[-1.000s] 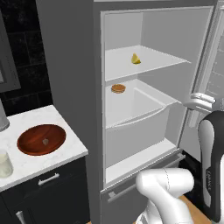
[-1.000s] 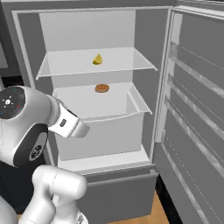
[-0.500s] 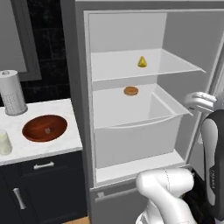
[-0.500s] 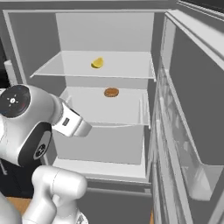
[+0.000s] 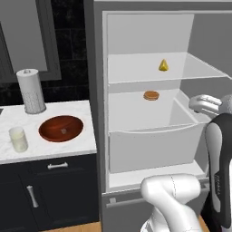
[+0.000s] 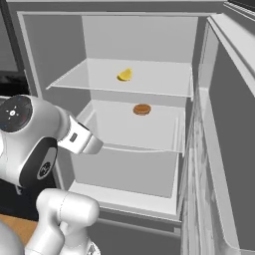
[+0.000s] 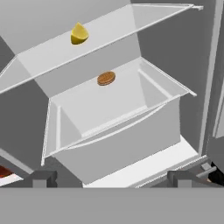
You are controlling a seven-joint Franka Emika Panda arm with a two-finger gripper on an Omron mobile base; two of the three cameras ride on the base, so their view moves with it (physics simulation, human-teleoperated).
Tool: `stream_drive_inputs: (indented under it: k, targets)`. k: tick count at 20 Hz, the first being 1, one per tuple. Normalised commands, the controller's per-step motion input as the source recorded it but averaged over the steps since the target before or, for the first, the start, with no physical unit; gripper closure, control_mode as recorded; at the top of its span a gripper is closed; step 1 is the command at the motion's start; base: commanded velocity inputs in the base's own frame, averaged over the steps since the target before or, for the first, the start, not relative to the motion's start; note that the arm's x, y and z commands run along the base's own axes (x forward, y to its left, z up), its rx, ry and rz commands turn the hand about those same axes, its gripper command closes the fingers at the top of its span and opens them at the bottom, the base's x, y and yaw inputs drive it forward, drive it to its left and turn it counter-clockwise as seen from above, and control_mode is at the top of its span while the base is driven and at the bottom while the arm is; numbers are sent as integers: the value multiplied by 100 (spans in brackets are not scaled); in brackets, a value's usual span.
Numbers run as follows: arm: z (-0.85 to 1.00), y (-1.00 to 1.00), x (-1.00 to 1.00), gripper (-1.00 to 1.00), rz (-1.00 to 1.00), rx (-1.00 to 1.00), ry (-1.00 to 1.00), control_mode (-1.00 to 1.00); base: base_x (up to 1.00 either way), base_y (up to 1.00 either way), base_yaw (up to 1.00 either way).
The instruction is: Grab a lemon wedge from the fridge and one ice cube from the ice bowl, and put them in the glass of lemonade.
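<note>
The fridge (image 5: 97, 90) stands open, its door (image 6: 229, 129) swung out to the right. The lemon wedge (image 5: 163, 65) (image 6: 124, 74) (image 7: 79, 34) lies on the upper glass shelf. My gripper (image 7: 111, 179) is open and holds nothing; it hangs in front of the fridge, below and well short of the wedge, with its dark fingertips (image 7: 43, 178) spread wide. On the white counter to the left of the fridge rests the ice bowl (image 5: 61, 128) with a pale ice cube (image 5: 63, 131) in it. The glass of lemonade (image 5: 18, 139) stands just left of the bowl.
A round brown food item (image 5: 151, 95) (image 6: 142, 109) (image 7: 106, 78) lies at the back of the lower glass shelf, above the white drawer (image 7: 118, 148). A white paper roll on a grey holder (image 5: 31, 90) stands behind the bowl. Dark cabinets (image 5: 45, 195) run below the counter.
The base has driven, so the whole picture has shifted: the counter with bowl, glass and roll has come further into the left base view. The gripper stays open.
</note>
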Motion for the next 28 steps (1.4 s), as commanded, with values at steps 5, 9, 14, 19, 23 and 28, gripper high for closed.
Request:
stream_drive_inputs:
  k: [5, 9, 14, 19, 23, 28]
  targets:
    - [4, 1, 0, -100, 9, 0, -1, -100, 4, 0, 3]
    - [12, 31, 0, -100, 2, 0, -7, -100, 0, 0, 0]
    - [28, 11, -24, -100, 0, 9, -25, -100, 0, 0, 0]
    - [91, 12, -2, -100, 0, 1, -21, -100, 0, 0, 0]
    - [100, 0, 31, -100, 0, -4, 7, -100, 0, 0, 0]
    - [70, -1, 39, -100, 0, -11, 35, -100, 0, 0, 0]
